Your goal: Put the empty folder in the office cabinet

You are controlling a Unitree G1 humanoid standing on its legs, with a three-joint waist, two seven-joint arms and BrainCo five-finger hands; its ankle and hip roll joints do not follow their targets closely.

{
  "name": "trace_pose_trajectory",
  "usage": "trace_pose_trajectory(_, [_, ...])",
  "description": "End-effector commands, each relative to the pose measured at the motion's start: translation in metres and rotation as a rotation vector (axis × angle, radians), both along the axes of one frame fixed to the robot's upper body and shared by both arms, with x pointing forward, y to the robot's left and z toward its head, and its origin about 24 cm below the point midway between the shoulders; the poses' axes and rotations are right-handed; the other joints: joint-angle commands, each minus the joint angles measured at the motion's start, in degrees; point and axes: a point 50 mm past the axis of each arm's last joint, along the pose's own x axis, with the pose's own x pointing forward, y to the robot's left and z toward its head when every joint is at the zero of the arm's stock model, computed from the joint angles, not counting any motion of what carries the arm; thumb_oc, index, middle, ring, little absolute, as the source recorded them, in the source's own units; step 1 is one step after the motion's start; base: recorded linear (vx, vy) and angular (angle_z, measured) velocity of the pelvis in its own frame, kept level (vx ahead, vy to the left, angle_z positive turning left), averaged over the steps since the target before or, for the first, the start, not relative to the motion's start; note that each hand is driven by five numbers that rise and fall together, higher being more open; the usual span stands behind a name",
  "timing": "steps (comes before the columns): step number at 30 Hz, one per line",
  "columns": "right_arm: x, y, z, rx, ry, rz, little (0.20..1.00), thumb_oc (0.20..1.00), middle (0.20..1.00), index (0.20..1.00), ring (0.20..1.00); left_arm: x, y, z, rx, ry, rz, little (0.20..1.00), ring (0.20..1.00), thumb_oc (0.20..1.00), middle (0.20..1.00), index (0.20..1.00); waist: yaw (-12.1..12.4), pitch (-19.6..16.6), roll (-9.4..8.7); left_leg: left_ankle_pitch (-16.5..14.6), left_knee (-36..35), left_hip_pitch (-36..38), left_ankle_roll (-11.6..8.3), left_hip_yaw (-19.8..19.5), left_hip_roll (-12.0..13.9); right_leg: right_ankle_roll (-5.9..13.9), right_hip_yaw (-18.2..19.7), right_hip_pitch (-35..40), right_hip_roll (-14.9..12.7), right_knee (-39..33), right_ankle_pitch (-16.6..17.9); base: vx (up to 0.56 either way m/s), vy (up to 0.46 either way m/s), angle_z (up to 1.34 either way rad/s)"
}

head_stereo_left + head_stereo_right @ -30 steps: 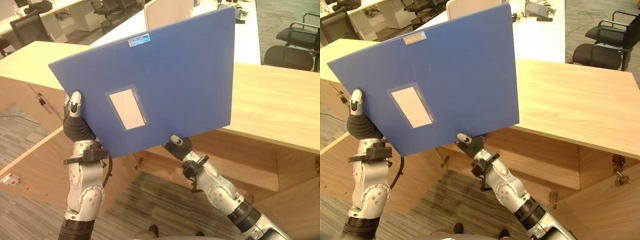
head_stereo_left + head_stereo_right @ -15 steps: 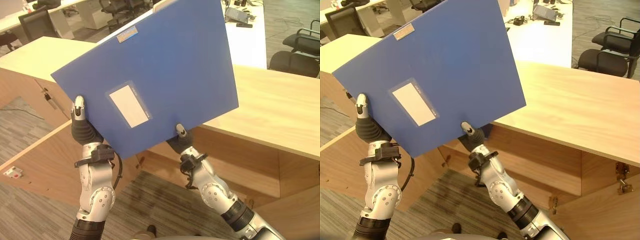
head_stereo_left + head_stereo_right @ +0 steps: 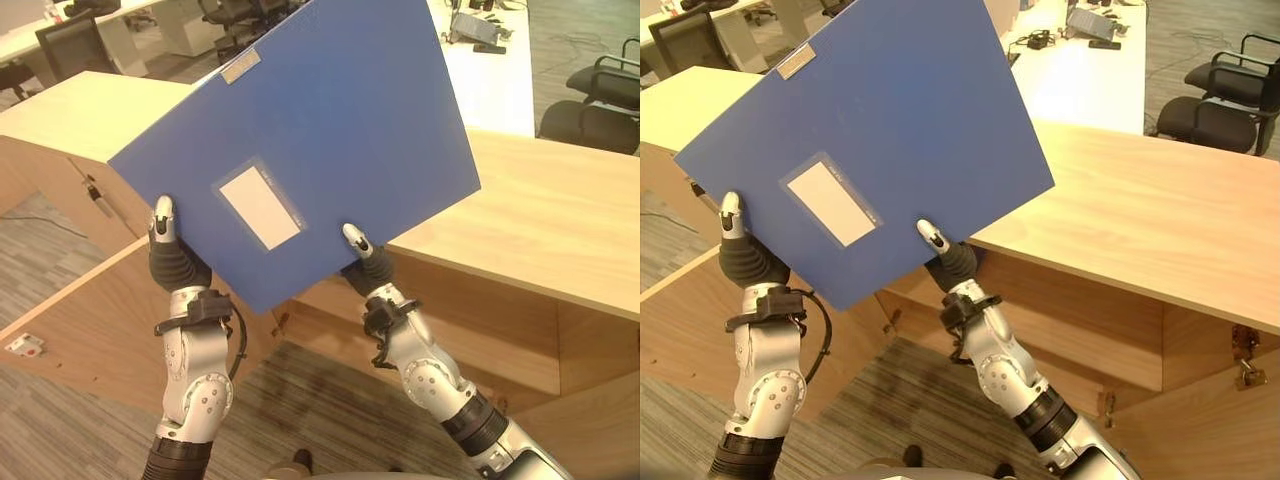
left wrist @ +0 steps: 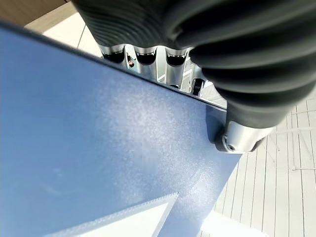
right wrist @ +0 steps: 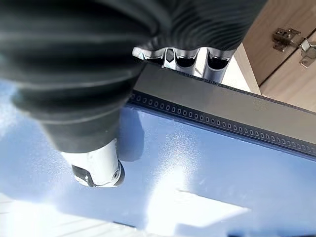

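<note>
A large flat blue folder (image 3: 310, 130) with a white label pocket (image 3: 260, 207) is held up in the air, tilted, in front of the wooden cabinet (image 3: 520, 220). My left hand (image 3: 170, 255) pinches its lower left edge, thumb on the near face and fingers behind. My right hand (image 3: 365, 262) pinches the lower edge near the middle in the same way. The left wrist view shows the thumb (image 4: 242, 140) pressed on the blue face and the fingers (image 4: 143, 54) behind the edge. In the right wrist view the thumb (image 5: 96, 170) lies on the blue cover (image 5: 197, 168).
The cabinet's door (image 3: 90, 330) stands open at the lower left, another open door (image 3: 1230, 420) at the lower right. White desks (image 3: 495, 70) and black office chairs (image 3: 600, 95) stand behind the counter. Grey carpet (image 3: 320, 410) lies below.
Both hands have turned the folder a little further counter-clockwise. The right thumb now reaches higher on the near face. The view shifted slightly between the earliest frame and the later ones.
</note>
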Motion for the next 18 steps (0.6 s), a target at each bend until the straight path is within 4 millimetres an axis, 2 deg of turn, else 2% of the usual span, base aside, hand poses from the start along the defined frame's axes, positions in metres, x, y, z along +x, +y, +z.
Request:
trace_pose_trajectory(1, [-0.003, 0.012, 0.054, 0.1, -0.252, 0.03, 0.2, 0.2, 0.2, 0.2, 0.2, -0.002, -0.002, 0.015, 0.143, -0.079, -0.024, 0.2, 0.2, 0.2, 0.2, 0.2, -0.26, -1.02, -4.41, -1.51, 0.04, -0.01, -0.42, 0.41, -0.38, 5.67, 3.3, 3.3, -5.92, 1.04, -3.72, 0.0, 0.0, 0.0])
trace_pose_trajectory(6, [-0.002, 0.004, 0.049, 0.014, -0.27, 0.028, 0.2, 0.2, 0.2, 0.2, 0.2, -0.003, 0.005, 0.015, 0.17, -0.077, -0.005, 0.2, 0.2, 0.2, 0.2, 0.2, -0.39, -1.09, -4.44, -1.53, 0.04, 0.08, -0.43, 0.43, -0.39, 5.66, 3.18, 3.38, -5.82, 0.94, -3.69, 0.0, 0.0, 0.0])
trace_pose_trajectory(7, [-0.002, 0.002, 0.048, 0.0, -0.271, 0.024, 0.2, 0.2, 0.2, 0.2, 0.2, -0.004, 0.007, 0.013, 0.176, -0.069, 0.0, 0.344, 0.344, 0.344, 0.344, 0.344, -0.4, -1.08, -4.45, -1.52, 0.04, 0.08, -0.42, 0.41, -0.4, 5.65, 3.19, 3.36, -5.81, 0.95, -3.68, 0.0, 0.0, 0.0])
trace_pose_trajectory(8, [-0.001, -0.001, 0.046, -0.02, -0.277, 0.024, 0.2, 0.2, 0.2, 0.2, 0.2, -0.004, 0.009, 0.012, 0.186, -0.063, 0.008, 0.655, 0.655, 0.655, 0.655, 0.655, -0.42, -1.09, -4.48, -1.56, 0.04, 0.06, -0.42, 0.37, -0.43, 5.67, 3.17, 3.37, -5.81, 0.95, -3.66, 0.0, 0.0, 0.0])
trace_pose_trajectory(9, [-0.001, -0.005, 0.045, -0.037, -0.281, 0.014, 0.2, 0.2, 0.2, 0.2, 0.2, -0.005, 0.011, 0.011, 0.199, -0.055, 0.018, 1.0, 1.0, 1.0, 1.0, 1.0, -0.39, -1.1, -4.51, -1.55, 0.04, 0.03, -0.42, 0.37, -0.41, 5.69, 3.13, 3.39, -5.83, 0.95, -3.65, 0.0, 0.0, 0.0])
trace_pose_trajectory(11, [-0.001, -0.019, 0.043, -0.131, -0.32, -0.014, 0.2, 0.2, 0.2, 0.2, 0.2, -0.006, 0.023, 0.003, 0.248, -0.009, 0.053, 1.0, 1.0, 1.0, 1.0, 1.0, -0.44, -1.12, -4.55, -1.54, 0.04, -0.02, -0.38, 0.29, -0.36, 5.76, 3.1, 3.32, -5.86, 0.99, -3.66, 0.0, 0.0, 0.0])
trace_pose_trajectory(14, [-0.001, -0.029, 0.042, -0.18, -0.339, -0.03, 0.2, 0.2, 0.2, 0.2, 0.2, -0.008, 0.031, 0.0, 0.292, 0.014, 0.074, 1.0, 1.0, 1.0, 1.0, 1.0, -0.45, -1.13, -4.5, -1.57, 0.04, -0.11, -0.39, 0.26, -0.34, 5.82, 3.02, 3.28, -5.92, 1.0, -3.64, 0.0, 0.0, 0.0])
trace_pose_trajectory(18, [-0.003, -0.044, 0.042, -0.229, -0.367, -0.052, 0.2, 0.2, 0.2, 0.2, 0.2, -0.011, 0.047, -0.015, 0.348, 0.083, 0.105, 1.0, 1.0, 1.0, 1.0, 1.0, -0.53, -1.34, -4.43, -1.66, 0.04, -0.16, -0.37, 0.3, -0.4, 5.89, 3.02, 3.23, -5.9, 0.93, -3.63, 0.0, 0.0, 0.0])
